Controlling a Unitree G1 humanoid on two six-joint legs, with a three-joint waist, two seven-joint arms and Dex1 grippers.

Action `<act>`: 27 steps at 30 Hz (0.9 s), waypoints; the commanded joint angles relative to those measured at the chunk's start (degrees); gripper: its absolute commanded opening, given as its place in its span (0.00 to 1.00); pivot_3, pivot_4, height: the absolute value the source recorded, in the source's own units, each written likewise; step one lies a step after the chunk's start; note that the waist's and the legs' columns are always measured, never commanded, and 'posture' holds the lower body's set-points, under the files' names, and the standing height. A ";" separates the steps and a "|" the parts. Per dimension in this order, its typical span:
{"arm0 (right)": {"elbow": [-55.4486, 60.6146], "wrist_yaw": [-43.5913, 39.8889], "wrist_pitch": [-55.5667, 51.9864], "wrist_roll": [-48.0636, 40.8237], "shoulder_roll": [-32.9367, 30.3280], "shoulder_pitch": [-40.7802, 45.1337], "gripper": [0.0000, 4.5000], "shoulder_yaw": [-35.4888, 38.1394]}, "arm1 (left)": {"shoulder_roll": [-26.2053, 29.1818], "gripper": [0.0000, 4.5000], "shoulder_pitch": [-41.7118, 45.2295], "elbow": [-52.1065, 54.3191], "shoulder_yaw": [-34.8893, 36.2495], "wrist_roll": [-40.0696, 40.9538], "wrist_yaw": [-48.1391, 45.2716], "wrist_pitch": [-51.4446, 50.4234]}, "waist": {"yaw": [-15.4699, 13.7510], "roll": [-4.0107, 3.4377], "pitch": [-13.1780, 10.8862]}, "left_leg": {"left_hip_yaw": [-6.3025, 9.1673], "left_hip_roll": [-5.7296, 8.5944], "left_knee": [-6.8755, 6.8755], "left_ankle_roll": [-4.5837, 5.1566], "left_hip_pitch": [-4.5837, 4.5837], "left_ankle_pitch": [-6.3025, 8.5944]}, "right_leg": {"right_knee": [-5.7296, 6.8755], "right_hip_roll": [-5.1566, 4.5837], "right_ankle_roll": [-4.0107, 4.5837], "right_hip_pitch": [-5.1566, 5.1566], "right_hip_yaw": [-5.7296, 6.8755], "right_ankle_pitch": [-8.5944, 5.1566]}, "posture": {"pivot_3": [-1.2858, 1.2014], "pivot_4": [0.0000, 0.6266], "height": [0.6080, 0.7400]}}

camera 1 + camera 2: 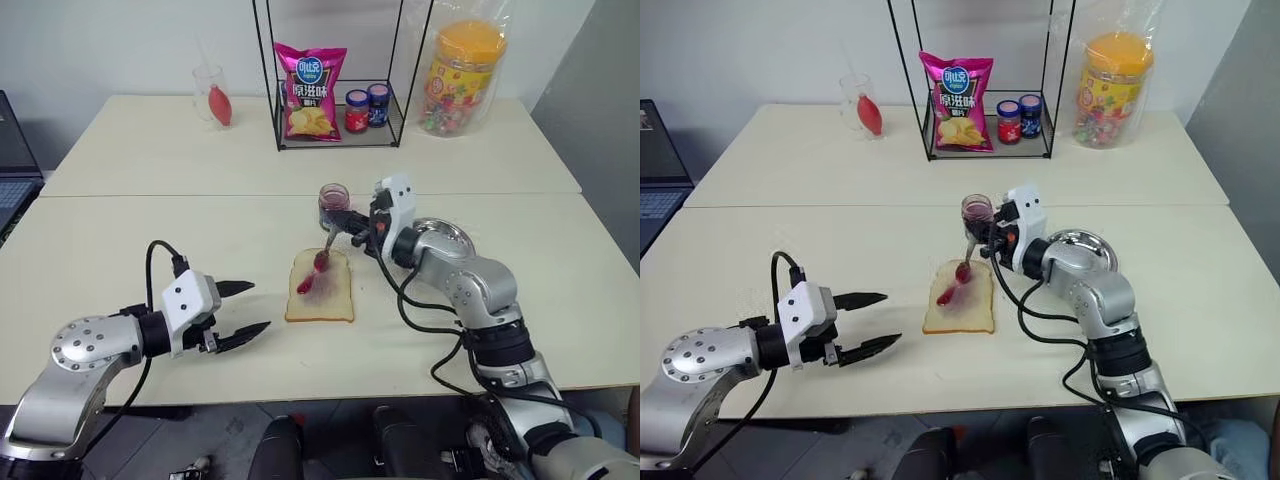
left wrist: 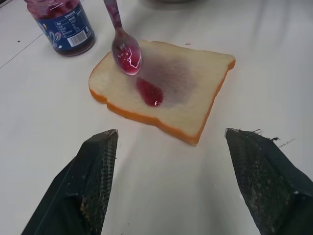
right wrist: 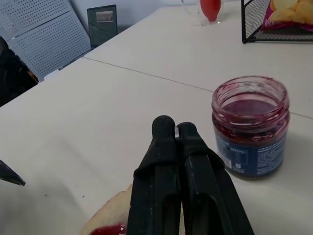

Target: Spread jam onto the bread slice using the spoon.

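Observation:
The bread slice lies flat on the table's near half, with a purple-red smear and a jam blob at its middle. My right gripper is shut on the handle of the spoon, which slants down so its jam-filled bowl sits at the slice's far edge; I cannot tell whether it touches. The open jam jar, blue-labelled, stands just beyond the slice. My left gripper hangs open to the left of the bread, holding nothing, its fingers pointing at the slice.
A round metal dish sits behind my right forearm. At the back, a wire rack holds a pink chip bag and a red and a blue jar. A candy tub and a glass flank it.

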State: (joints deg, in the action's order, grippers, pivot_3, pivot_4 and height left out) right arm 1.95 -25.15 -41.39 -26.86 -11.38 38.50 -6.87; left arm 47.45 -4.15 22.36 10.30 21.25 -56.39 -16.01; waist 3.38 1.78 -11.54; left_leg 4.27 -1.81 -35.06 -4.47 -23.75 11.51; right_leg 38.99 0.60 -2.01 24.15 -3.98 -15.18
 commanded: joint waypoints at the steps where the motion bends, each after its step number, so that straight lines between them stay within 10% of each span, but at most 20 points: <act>1: 2.70 -1.24 2.08 1.38 -1.26 1.71 0.01 0.92 | 0.27 0.81 1.54 0.18 -0.06 -0.01 0.37 0.00 | -0.01 0.00 0.00 | 0.01 0.00 0.00 0.00 0.00 0.00 | 0.01 0.00 0.00 0.00 0.01 0.00 | 0.52 0.24 1.00; 15: 10.15 11.93 -21.46 -21.52 10.01 -1.63 0.01 17.56 | 1.15 0.81 -0.35 -0.23 3.11 2.08 -0.70 -0.96 | 0.01 0.01 0.01 | 0.02 -0.02 0.00 0.00 0.00 0.00 | 0.04 0.00 0.16 -0.01 0.00 0.09 | 0.52 0.24 1.00; 27: 1.50 13.94 -17.00 -18.40 16.04 -6.52 0.01 14.73 | 1.99 0.81 -1.91 0.64 3.54 3.09 -2.21 -1.64 | 0.15 0.02 0.02 | 0.02 -0.02 -0.01 0.00 0.01 0.00 | 0.03 0.01 0.03 0.00 0.01 0.02 | 0.52 0.24 1.00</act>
State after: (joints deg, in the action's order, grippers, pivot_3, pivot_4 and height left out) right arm 4.62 -9.98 -60.85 -46.93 4.84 32.49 9.29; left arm 48.83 -6.62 21.66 13.29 24.36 -58.43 -18.37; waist 3.52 1.81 -11.53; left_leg 4.28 -1.83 -35.07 -4.47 -23.74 11.51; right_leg 39.03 0.61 -1.98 24.15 -3.97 -15.16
